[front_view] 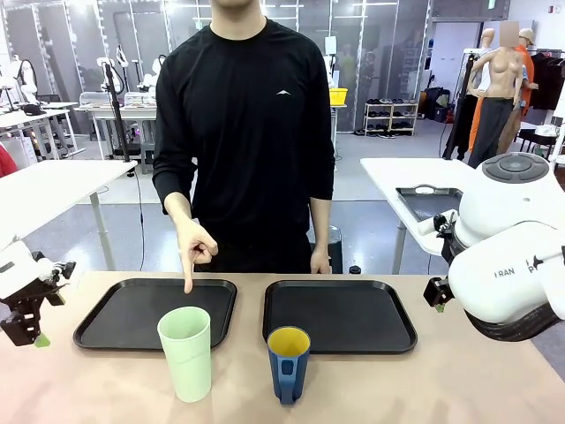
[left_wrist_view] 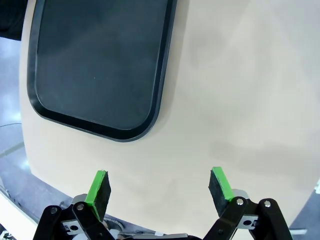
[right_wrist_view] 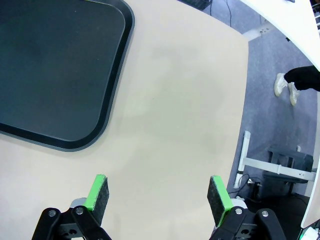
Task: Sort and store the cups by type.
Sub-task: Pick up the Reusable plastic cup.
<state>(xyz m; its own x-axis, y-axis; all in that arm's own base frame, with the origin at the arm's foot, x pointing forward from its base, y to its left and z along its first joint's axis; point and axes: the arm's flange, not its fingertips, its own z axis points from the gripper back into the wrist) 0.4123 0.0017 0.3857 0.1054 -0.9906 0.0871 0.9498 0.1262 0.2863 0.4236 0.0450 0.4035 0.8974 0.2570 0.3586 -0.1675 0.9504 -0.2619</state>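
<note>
Green-padded L claw [left_wrist_view: 160, 186] & R claw [right_wrist_view: 159, 192] are held wide, empty, over the surface [front_view: 459, 389]; mint tumbler [front_view: 185, 353] & blue mug [front_view: 288, 362] stand upright nr its front, tumbler prob. best gripped mid-body for the L tray [front_view: 132, 314], pointed at by a hand [front_view: 196, 250].

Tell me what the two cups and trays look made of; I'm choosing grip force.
Mint-green tumbler: probably matte plastic, flat even colour, thin rim. Blue mug: smooth, ceramic or hard plastic; cannot tell. Left tray, right tray: black matte plastic, likely; rounded moulded rims.
</note>
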